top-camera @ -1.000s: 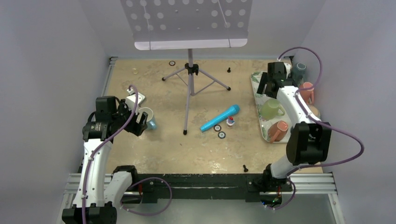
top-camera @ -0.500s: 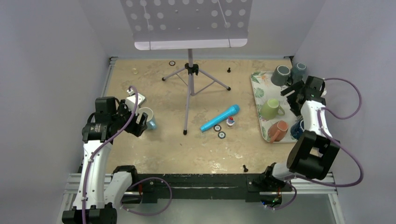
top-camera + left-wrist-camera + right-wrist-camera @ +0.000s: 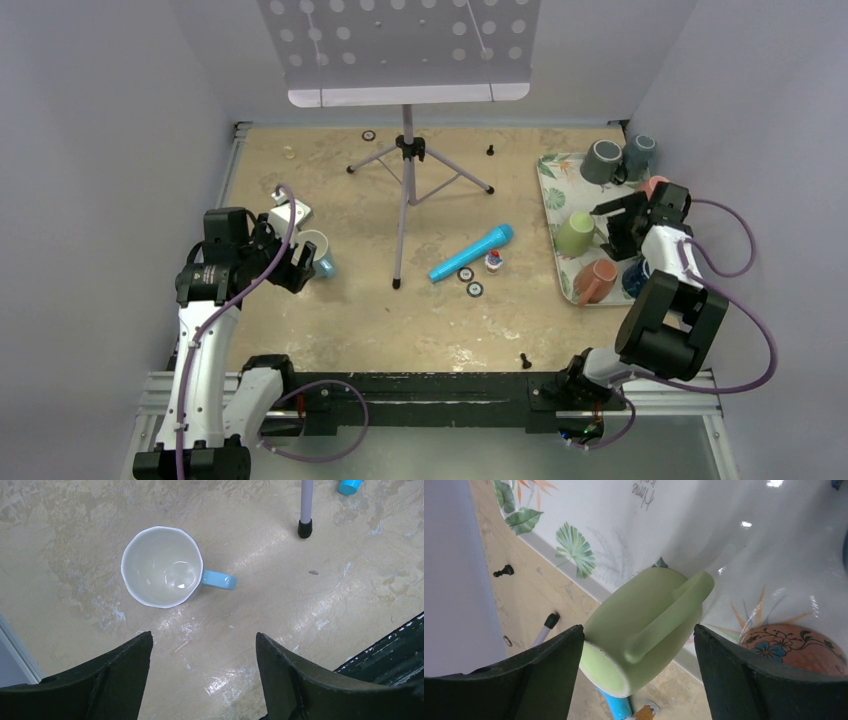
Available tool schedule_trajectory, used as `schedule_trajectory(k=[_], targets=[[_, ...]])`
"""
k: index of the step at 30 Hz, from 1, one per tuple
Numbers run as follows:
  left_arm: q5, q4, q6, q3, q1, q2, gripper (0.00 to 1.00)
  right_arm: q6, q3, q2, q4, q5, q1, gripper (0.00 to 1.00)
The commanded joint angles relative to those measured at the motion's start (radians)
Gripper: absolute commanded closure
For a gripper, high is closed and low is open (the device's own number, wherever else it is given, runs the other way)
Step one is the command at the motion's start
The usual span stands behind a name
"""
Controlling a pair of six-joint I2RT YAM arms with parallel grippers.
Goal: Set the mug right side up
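A green mug (image 3: 578, 233) rests on the leaf-patterned tray (image 3: 553, 190) at the right, its flat base turned up. In the right wrist view the green mug (image 3: 649, 625) lies just ahead of the fingers of my right gripper (image 3: 639, 628), which is open and not yet around it, base towards the camera and handle on top. My right gripper (image 3: 612, 225) sits just right of the mug. A white mug with a blue handle (image 3: 162, 567) stands upright on the table at the left. My left gripper (image 3: 204, 636) hangs open above the table just short of it, holding nothing.
Other mugs share the tray: grey (image 3: 603, 160), dark teal (image 3: 638, 155) and terracotta (image 3: 598, 280). A music stand (image 3: 405, 150) stands at centre back, its leg tip (image 3: 305, 528) near the white mug. A blue microphone (image 3: 472, 252) and small caps lie mid-table.
My right arm swung from the tray's far end round to its right side and brought its gripper down beside the green mug, jaws narrowing slightly. The left arm has stayed still.
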Motion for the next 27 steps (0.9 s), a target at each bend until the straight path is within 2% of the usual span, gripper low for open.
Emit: schedule_trajectory(k=[1, 4, 8, 16, 22, 24, 27], targets=[[0.003, 0.013, 0.017, 0.005, -0.001, -0.006, 0.21, 0.047, -0.01, -0.013, 0.042, -0.046, -0.004, 0.16], [0.003, 0.012, 0.017, 0.004, -0.002, -0.006, 0.21, 0.042, -0.018, -0.011, 0.072, -0.048, -0.004, 0.16], [0.001, 0.012, 0.018, 0.004, -0.002, -0.003, 0.22, 0.05, -0.007, 0.078, 0.098, -0.062, -0.004, 0.2], [-0.007, 0.015, 0.014, 0.002, -0.002, 0.0, 0.22, 0.043, 0.02, 0.116, 0.122, 0.037, -0.003, 0.31], [-0.011, 0.016, 0.013, 0.002, -0.002, 0.004, 0.22, -0.016, 0.038, 0.171, 0.159, 0.017, -0.003, 0.48], [-0.013, 0.017, 0.012, 0.002, -0.002, 0.003, 0.22, -0.034, 0.033, 0.183, 0.181, -0.008, -0.003, 0.5], [-0.016, 0.018, 0.012, 0.002, -0.002, 0.003, 0.22, -0.05, 0.029, 0.19, 0.195, -0.018, -0.003, 0.63]])
